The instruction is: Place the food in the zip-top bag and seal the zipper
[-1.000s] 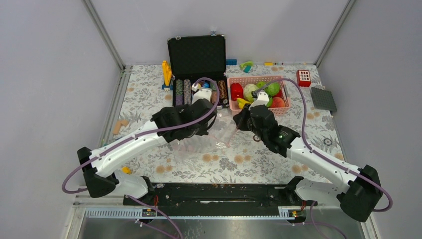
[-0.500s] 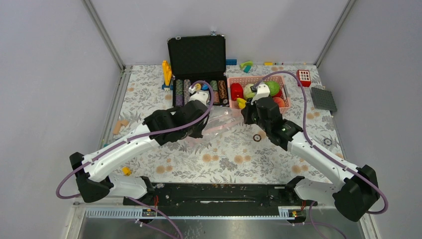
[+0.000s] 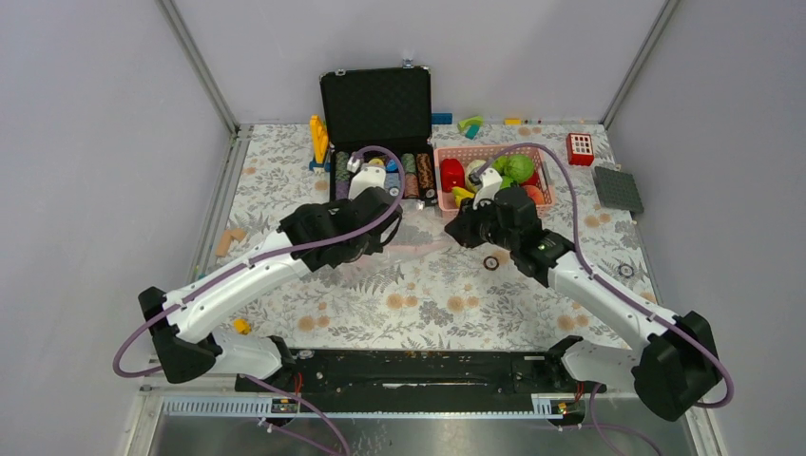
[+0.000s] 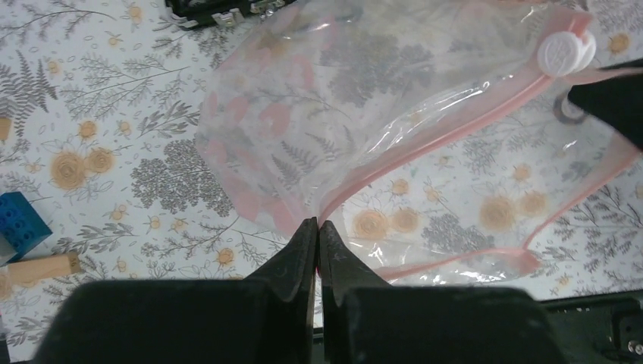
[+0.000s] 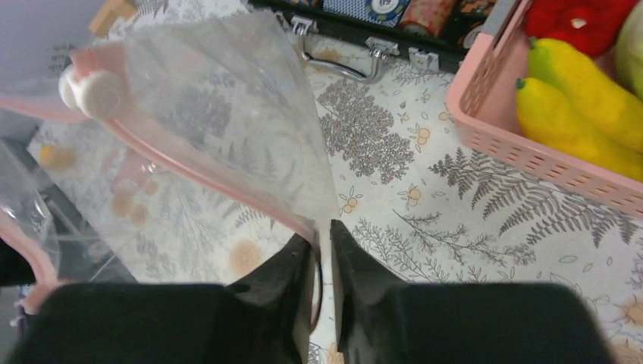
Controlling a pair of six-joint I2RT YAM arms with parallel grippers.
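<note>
The zip-top bag [image 3: 418, 239] hangs clear and empty between my two grippers, just above the table. My left gripper [image 3: 383, 244] [image 4: 318, 224] is shut on its pink zipper strip [image 4: 425, 121]. My right gripper [image 3: 460, 231] [image 5: 324, 227] is opening at the bag's mouth edge [image 5: 220, 114] at the other end. A white slider [image 4: 565, 51] [image 5: 98, 91] sits on the zipper. The food lies in a pink mesh basket [image 3: 494, 148]: green cabbages [image 3: 518, 169], red pepper [image 5: 584, 19], yellow bananas [image 5: 584, 98].
An open black case [image 3: 375, 104] with striped poker chips stands behind the bag, left of the basket. A black ring [image 3: 491, 261] lies on the cloth under my right arm. A grey baseplate [image 3: 618, 188] and a red block [image 3: 580, 148] lie at the far right.
The bag still hangs stretched between the two grippers. My left gripper has moved left and back with it; my right gripper has shifted slightly.
</note>
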